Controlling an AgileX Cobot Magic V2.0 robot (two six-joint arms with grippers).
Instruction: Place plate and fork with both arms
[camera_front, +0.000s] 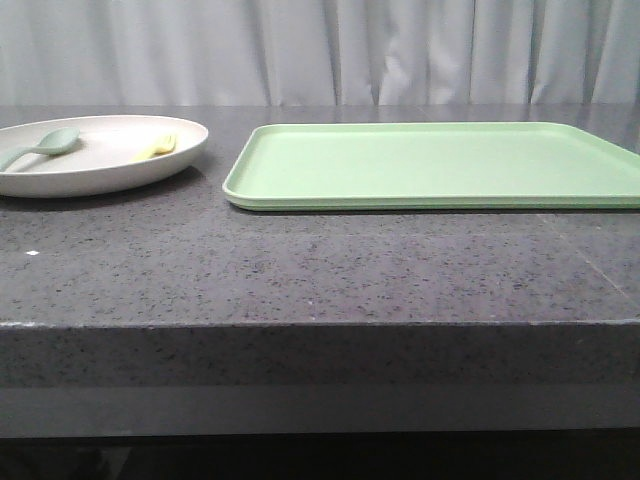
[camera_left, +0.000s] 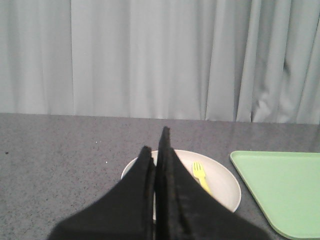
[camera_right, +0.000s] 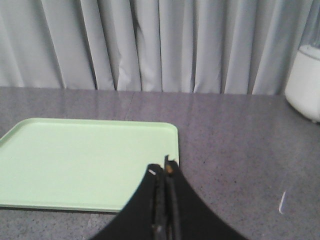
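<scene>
The off-white round plate (camera_front: 110, 165) sits at the far left of the dark stone table. The pale yellow fork (camera_front: 157, 147) lies in it, beside a green-grey spoon (camera_front: 45, 145). In the left wrist view the plate (camera_left: 225, 185) and fork (camera_left: 201, 176) lie just beyond my left gripper (camera_left: 156, 142), which is shut and empty above the plate's near side. My right gripper (camera_right: 164, 169) is shut and empty, over the near right corner of the light green tray (camera_right: 85, 160). Neither gripper shows in the front view.
The rectangular light green tray (camera_front: 430, 165) lies right of the plate, its corner also in the left wrist view (camera_left: 280, 185). A white rounded object (camera_right: 305, 82) stands at the table's far right. A grey curtain hangs behind the table. The table's front edge is near the camera.
</scene>
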